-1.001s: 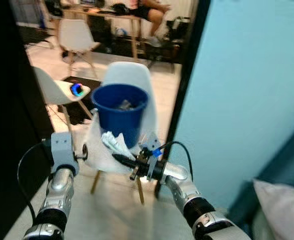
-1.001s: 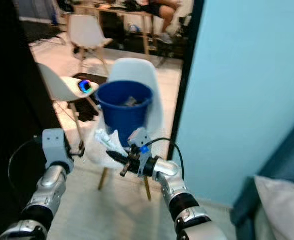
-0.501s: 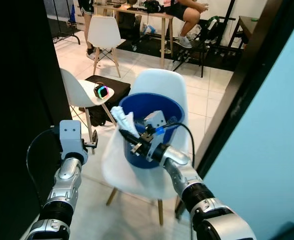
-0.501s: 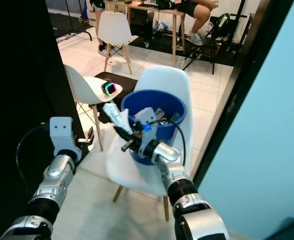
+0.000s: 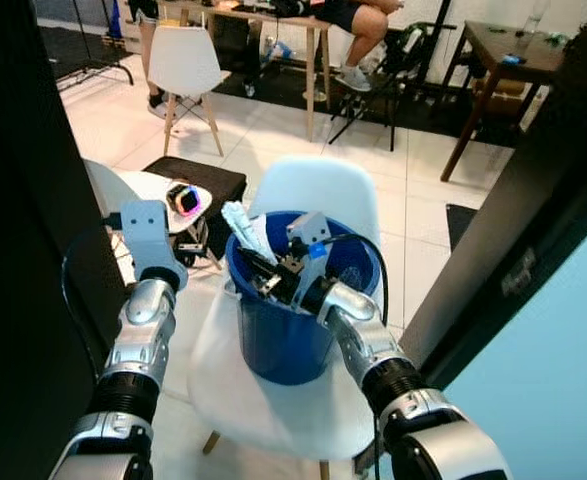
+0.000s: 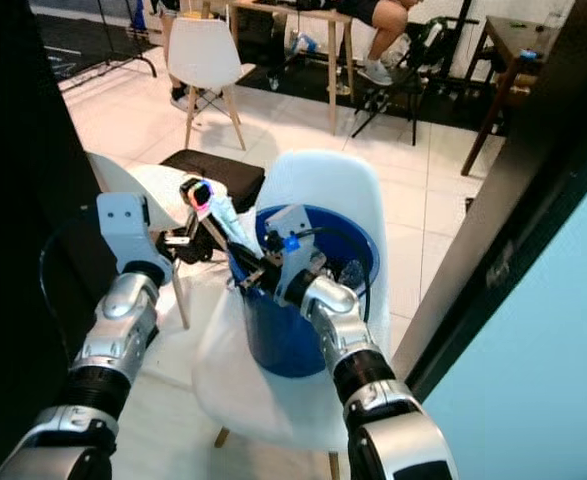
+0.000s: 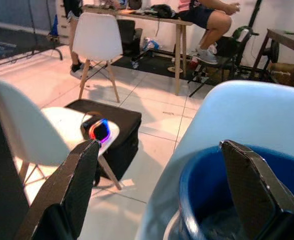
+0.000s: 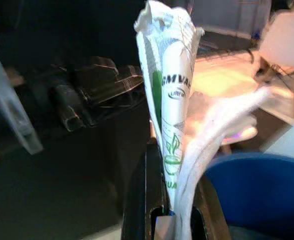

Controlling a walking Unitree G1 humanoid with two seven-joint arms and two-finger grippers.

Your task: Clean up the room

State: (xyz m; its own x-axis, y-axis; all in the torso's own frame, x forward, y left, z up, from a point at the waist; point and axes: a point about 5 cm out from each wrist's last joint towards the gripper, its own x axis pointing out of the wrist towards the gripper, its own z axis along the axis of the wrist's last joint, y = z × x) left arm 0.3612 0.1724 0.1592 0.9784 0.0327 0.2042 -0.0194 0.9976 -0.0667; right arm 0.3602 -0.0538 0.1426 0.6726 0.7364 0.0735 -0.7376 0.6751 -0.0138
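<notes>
One crumpled wrapper [image 8: 172,100] and a white tissue stand upright, pinched in the right gripper [image 5: 258,283] at the blue bucket's [image 5: 273,345] near rim (bucket mouth just beyond); left gripper [image 7: 162,190] spread wide.

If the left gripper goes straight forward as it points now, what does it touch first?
Probably the white chair's backrest behind the blue bucket; the left gripper points between bucket rim and chair edge, open, though depth is unclear.
</notes>
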